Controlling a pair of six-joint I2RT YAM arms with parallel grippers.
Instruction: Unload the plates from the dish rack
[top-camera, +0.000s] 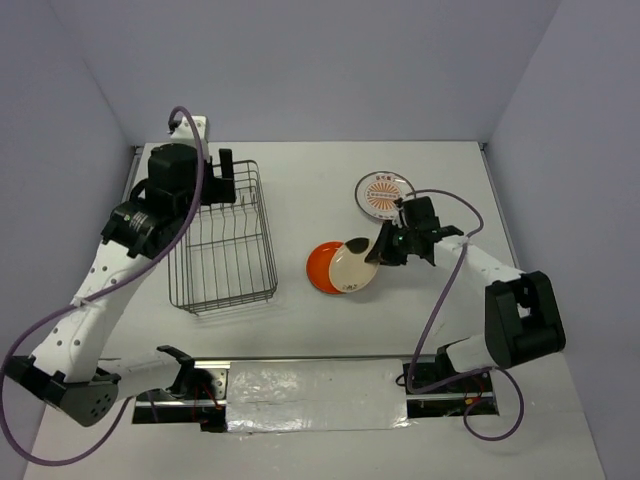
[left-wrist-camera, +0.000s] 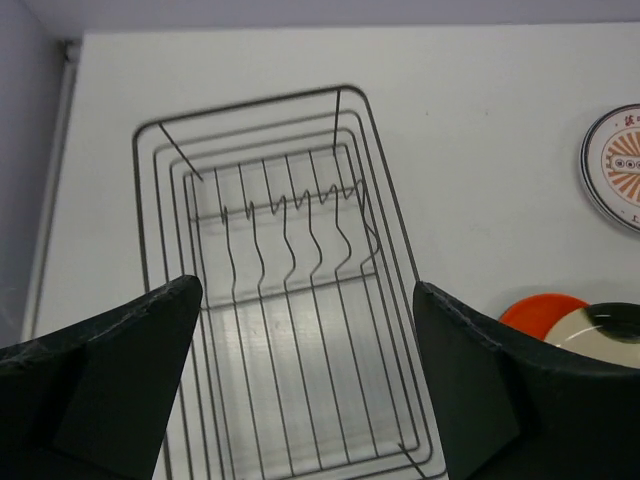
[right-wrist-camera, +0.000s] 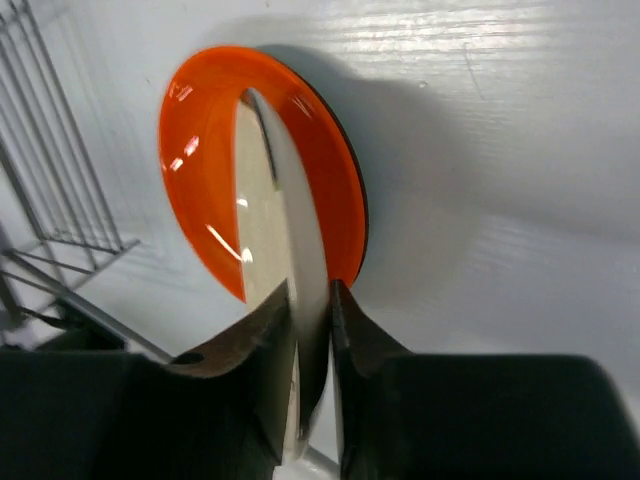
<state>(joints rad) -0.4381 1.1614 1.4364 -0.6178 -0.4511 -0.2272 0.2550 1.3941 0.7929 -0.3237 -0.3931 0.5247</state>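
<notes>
The silver wire dish rack (top-camera: 222, 240) stands at the left and holds no plates; it also shows in the left wrist view (left-wrist-camera: 280, 300). My left gripper (top-camera: 222, 170) is open and empty above the rack's far end. My right gripper (top-camera: 385, 245) is shut on the rim of a cream-tan plate (top-camera: 353, 265), tilted over an orange plate (top-camera: 325, 268) that lies on the table. In the right wrist view the cream-tan plate (right-wrist-camera: 285, 250) stands edge-on between my fingers, in front of the orange plate (right-wrist-camera: 335, 200). A white plate with an orange sunburst (top-camera: 383, 193) lies behind.
The sunburst plate (left-wrist-camera: 615, 165) and the orange plate (left-wrist-camera: 540, 308) show at the right of the left wrist view. The rack's corner (right-wrist-camera: 50, 200) is at the left of the right wrist view. Walls close in the table (top-camera: 300, 330) at the back and sides.
</notes>
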